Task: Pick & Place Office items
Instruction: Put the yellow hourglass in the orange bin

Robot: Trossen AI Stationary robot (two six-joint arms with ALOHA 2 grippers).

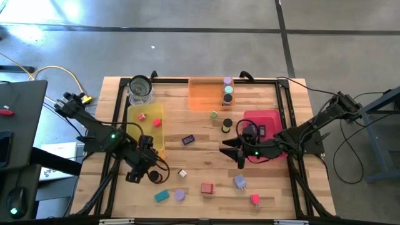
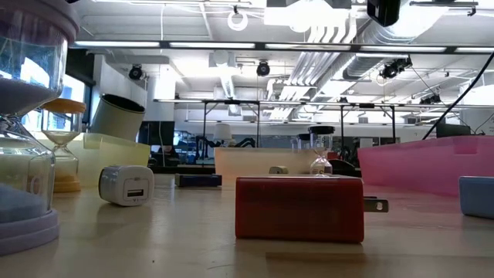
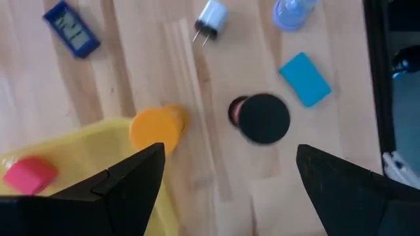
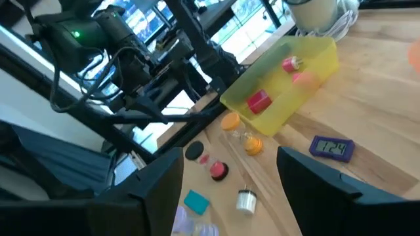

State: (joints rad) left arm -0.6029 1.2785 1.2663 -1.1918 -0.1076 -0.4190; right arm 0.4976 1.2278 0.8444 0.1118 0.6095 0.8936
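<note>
I read the left gripper [image 1: 142, 170] as open and empty: in its wrist view the two dark fingers [image 3: 125, 183] stand wide apart with bare wood between them. It hangs over the front-left part of the desk [image 1: 206, 169], just off the front corner of the yellow tray [image 1: 139, 128]. Below it stands a black-capped hourglass [image 3: 261, 118], and an orange-capped hourglass [image 3: 156, 128] stands touching the yellow tray's wall. Nearby on the desk are a teal block [image 3: 304, 79], a white plug adapter [image 3: 211, 16], a lavender piece [image 3: 292, 12] and a dark-blue clock block [image 3: 72, 29].

Inside the yellow tray I see two red pieces [image 1: 142, 116] (one of them shows as a red block [image 3: 29, 176] in the left wrist view).

The right gripper [image 1: 232, 152] is part open and also empty, its fingers [image 4: 154, 190] apart in its own wrist view. It sits mid-desk at the left edge of the pink tray [image 1: 262, 119], pointing toward the left arm.

Other items on the desk: a red block [image 1: 207, 187] near the front centre, a lavender-blue block [image 1: 240, 182], a small red piece [image 1: 255, 199], a black cylinder [image 1: 226, 125] and a green piece [image 1: 214, 115]. The orange tray [image 1: 203, 94] holds a purple-topped cylinder [image 1: 227, 82] and a green-topped one [image 1: 228, 90] at its right end. A whitish cup stands behind the yellow tray.
</note>
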